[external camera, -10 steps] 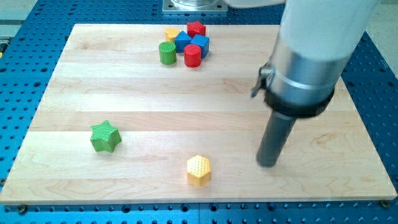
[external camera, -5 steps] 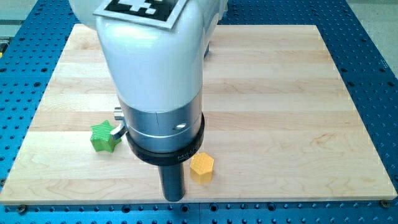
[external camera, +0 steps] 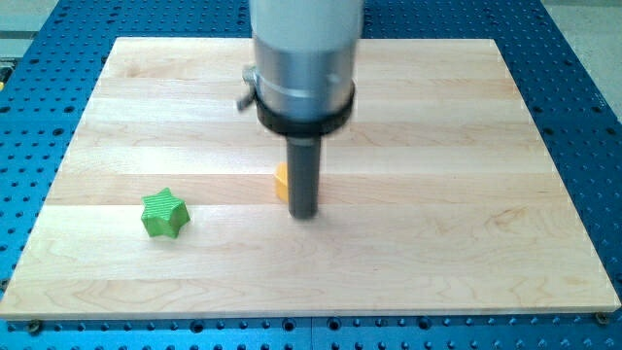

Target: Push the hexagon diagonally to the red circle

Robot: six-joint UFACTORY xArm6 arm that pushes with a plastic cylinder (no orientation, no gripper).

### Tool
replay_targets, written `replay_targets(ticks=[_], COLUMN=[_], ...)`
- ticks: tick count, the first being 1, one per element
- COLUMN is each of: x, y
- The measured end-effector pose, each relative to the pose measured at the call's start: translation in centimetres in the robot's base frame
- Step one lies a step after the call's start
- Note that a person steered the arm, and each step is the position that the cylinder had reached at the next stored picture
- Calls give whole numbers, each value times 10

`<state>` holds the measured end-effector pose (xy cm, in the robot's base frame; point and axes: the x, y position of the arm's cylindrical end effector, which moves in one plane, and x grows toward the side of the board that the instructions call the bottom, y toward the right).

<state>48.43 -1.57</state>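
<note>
1. One straight dark rod descends from the grey arm housing near the middle of the light wooden board [external camera: 505, 243]; my tip [external camera: 304, 214] rests on the board; the rig carries no pincer
2. Yellow hexagon block [external camera: 281, 182], mostly hidden behind the rod, touches it on the view's left
3. Green star-shaped block [external camera: 163, 214], well apart toward the view's left
4. Blue perforated table [external camera: 593, 117] surrounds the board

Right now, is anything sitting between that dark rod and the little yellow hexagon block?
Nothing visible. My tip is right against the yellow hexagon block, which peeks out on the view's left of the rod. The green star block lies well off to the view's left.
</note>
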Motion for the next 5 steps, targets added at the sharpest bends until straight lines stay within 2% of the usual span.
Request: replay_targets(ticks=[1,2,3,4,5], x=[-34,-1,-33,-92,-38], y=[-7,-43,-67,27,38])
